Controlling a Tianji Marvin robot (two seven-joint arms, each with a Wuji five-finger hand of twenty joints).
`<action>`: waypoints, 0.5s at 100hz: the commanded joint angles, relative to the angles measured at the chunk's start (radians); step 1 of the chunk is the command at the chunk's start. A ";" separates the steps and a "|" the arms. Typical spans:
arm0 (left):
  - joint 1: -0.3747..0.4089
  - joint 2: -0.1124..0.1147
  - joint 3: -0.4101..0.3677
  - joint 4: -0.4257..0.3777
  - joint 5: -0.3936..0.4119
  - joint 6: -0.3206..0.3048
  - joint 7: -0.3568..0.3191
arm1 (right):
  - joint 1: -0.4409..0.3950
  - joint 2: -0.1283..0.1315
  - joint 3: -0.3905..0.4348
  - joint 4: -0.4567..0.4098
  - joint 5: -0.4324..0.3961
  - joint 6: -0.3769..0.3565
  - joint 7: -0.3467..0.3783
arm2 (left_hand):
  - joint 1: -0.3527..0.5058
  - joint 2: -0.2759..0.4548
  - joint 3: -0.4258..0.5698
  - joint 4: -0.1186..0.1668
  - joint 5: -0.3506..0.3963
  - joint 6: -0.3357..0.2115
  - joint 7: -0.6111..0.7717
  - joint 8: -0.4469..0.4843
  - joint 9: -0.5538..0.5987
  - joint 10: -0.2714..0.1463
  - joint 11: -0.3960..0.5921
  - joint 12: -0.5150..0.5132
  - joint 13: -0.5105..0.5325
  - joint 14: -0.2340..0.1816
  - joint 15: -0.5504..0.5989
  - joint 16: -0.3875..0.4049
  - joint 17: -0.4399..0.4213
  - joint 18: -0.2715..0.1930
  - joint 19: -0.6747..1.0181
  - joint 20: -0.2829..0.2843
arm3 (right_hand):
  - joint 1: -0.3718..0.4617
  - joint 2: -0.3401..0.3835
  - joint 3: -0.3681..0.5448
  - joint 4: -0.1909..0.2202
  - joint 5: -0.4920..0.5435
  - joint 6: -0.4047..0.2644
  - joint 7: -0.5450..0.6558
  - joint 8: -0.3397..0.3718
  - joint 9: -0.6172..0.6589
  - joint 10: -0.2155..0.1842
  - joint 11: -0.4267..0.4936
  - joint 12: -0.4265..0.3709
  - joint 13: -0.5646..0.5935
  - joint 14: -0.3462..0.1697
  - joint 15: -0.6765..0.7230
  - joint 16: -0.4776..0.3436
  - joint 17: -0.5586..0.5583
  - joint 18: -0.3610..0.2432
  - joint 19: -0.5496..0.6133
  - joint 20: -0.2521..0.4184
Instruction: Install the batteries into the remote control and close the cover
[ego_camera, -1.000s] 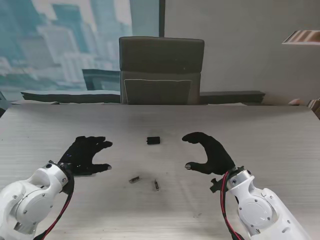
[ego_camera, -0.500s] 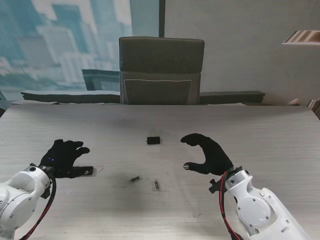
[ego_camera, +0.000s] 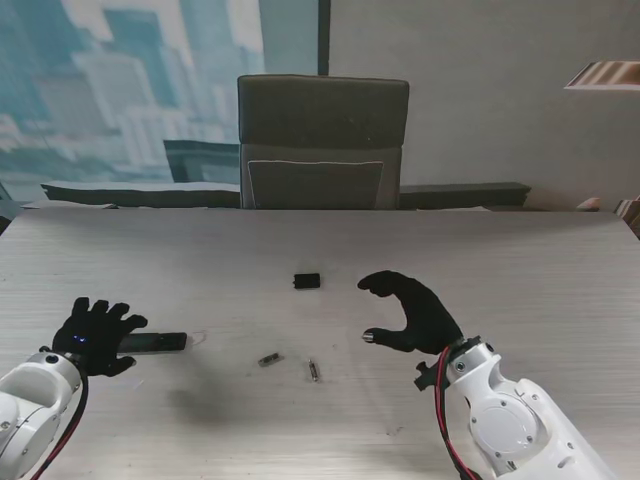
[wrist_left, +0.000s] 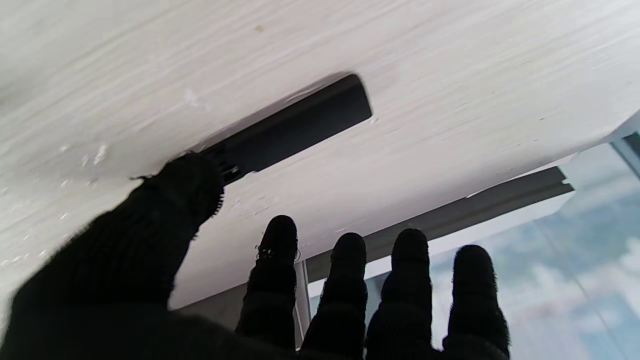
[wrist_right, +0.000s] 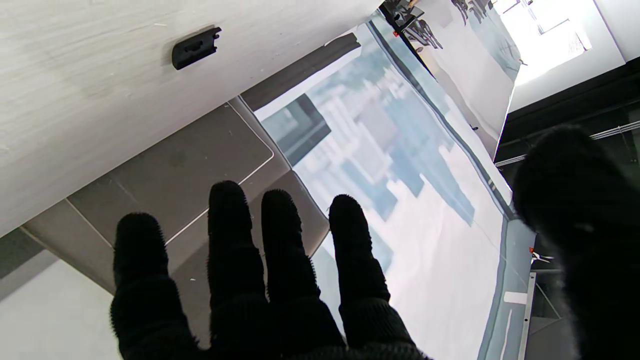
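The black remote control (ego_camera: 155, 343) lies flat on the table at the left; in the left wrist view the remote (wrist_left: 295, 129) shows as a long dark bar. My left hand (ego_camera: 96, 335) is open beside its left end, the thumb (wrist_left: 185, 190) touching or just over that end. Two small batteries (ego_camera: 268, 358) (ego_camera: 312, 370) lie near the middle. The black battery cover (ego_camera: 306, 281) lies farther from me; the cover (wrist_right: 196, 47) also shows in the right wrist view. My right hand (ego_camera: 412, 312) hovers open and curled, to the right of the batteries.
A grey office chair (ego_camera: 322, 140) stands behind the table's far edge (ego_camera: 320, 210). A window with a city view fills the back left. Bare wood-grain tabletop lies between the hands and along the right side.
My left hand has drawn back to the left and toward me, uncovering the remote on the table. The right hand has shifted slightly leftward; batteries and cover have not moved.
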 joint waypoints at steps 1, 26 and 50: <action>0.004 0.004 0.008 0.029 0.021 0.020 -0.002 | -0.005 0.000 -0.003 -0.003 0.003 0.003 0.019 | -0.027 -0.033 0.042 0.014 -0.046 -0.033 0.026 0.011 -0.034 -0.010 0.016 0.013 -0.039 -0.020 0.014 0.005 -0.025 -0.003 0.018 -0.018 | 0.012 0.017 -0.020 0.021 0.006 -0.016 -0.015 -0.006 0.013 0.012 0.006 0.000 0.004 0.007 0.001 0.014 0.003 0.016 -0.016 0.020; -0.048 0.008 0.053 0.110 0.026 0.072 0.041 | -0.005 0.000 -0.012 -0.006 0.008 0.014 0.022 | -0.029 -0.043 0.066 0.005 -0.059 -0.051 0.051 0.001 -0.022 -0.022 0.033 0.014 -0.030 -0.020 0.027 0.008 -0.023 -0.003 0.037 -0.025 | 0.016 0.026 -0.025 0.023 0.010 -0.014 -0.016 -0.006 0.022 0.014 0.006 0.000 0.010 0.010 0.006 0.016 0.006 0.017 -0.016 0.021; -0.115 0.014 0.104 0.166 0.026 0.092 0.013 | 0.000 0.001 -0.018 0.000 0.011 0.014 0.025 | -0.020 -0.019 0.063 0.006 -0.081 -0.035 0.018 -0.036 -0.024 -0.023 0.038 0.015 -0.027 -0.020 0.033 0.009 -0.024 -0.003 0.048 -0.034 | 0.014 0.049 -0.036 0.026 0.013 -0.015 -0.015 -0.006 0.030 0.016 0.007 0.000 0.015 0.013 0.011 0.018 0.010 0.020 -0.015 0.022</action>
